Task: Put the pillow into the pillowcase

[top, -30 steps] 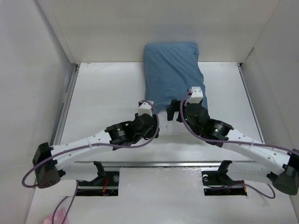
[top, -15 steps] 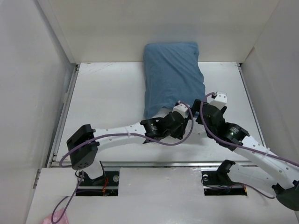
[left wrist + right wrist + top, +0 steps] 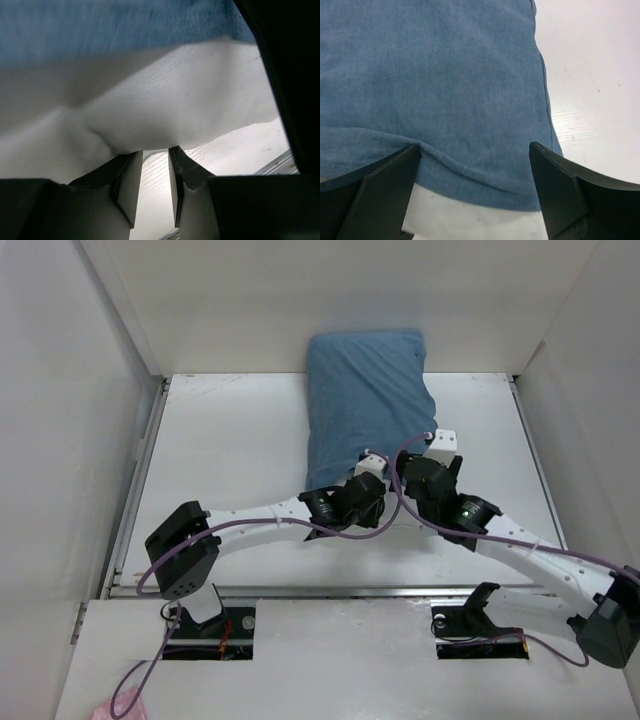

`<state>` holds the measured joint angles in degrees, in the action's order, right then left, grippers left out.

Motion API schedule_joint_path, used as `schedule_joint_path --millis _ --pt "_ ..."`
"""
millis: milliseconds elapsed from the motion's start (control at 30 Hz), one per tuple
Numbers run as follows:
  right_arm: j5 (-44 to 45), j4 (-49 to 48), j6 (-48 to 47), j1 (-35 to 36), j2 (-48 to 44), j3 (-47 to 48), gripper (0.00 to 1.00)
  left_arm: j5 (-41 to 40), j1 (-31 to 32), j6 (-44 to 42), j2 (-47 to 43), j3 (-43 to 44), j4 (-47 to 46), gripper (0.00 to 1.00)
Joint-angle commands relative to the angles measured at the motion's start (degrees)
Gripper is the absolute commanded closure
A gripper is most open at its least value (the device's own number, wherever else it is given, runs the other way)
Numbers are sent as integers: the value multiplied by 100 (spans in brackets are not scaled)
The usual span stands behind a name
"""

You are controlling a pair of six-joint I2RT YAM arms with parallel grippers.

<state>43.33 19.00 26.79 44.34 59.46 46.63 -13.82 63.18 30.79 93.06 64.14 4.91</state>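
Left wrist: pillow (image 3: pixel 150 115) protrudes from pillowcase (image 3: pixel 100 25) opening.

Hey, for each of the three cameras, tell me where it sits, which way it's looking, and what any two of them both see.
Top external: fixed above and behind the robot, looking down on the table; shows the left gripper and right gripper at the pillowcase's near end.
Left wrist: rides the left wrist, looking past its fingers at the pillow poking from the blue cloth.
Right wrist: rides the right wrist, looking down on the pillowcase between wide-apart fingers.
Shared: both wrist views show the blue hem.
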Motion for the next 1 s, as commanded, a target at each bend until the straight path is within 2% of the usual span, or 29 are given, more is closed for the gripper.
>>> schedule_joint_path --millis 0,67,100,133,167,300,367,433,467,567,700,767,833,867,933,967 --pt "458 -740 -323 31 267 57 8 -244 -34 42 -279 -51 -245 76" --pt "387 -740 -323 31 592 109 30 -244 -34 42 -218 -51 -297 76" --pt "387 -671 -184 31 697 109 46 -244 -34 42 -218 -51 -297 76" --pt "465 -592 -113 31 777 249 67 -244 -34 94 -218 -51 -350 76" --pt "466 -295 10 31 899 363 100 -304 -34 94 -218 -51 -350 76" --pt "19 287 11 101 656 794 100 -480 -34 94 -87 11 -560 80" --pt "-726 550 125 163 113 952 100 -673 -34 261 53 72 -805 85" --pt "-1578 876 203 163 -336 953 100 -1191 -34 471 168 72 -1087 87" --pt "-2461 999 256 163 -548 1075 100 -1462 -34 864 300 125 -1193 90" --pt "-3940 1885 450 163 -1059 1530 100 -2227 -34 1068 423 247 -1887 95" --pt "-4982 3081 582 163 -1173 2295 100 -3527 72 1306 424 353 -2678 92" --pt "-5185 3416 582 163 -1226 2569 100 -4334 72 1979 634 739 -2303 89" --pt "-5353 3495 521 163 -1226 2780 100 -4776 133 2412 984 1134 -1864 89" --pt "-5353 3600 442 163 -1226 2781 100 -5162 133 2641 1143 1571 -1340 89" --pt "-5353 3601 389 163 -1156 2781 100 -5323 195 3309 1633 2083 -661 89" --pt "-5353 3601 389 163 -1087 2729 100 -5376 247 3546 1785 2555 30 89"
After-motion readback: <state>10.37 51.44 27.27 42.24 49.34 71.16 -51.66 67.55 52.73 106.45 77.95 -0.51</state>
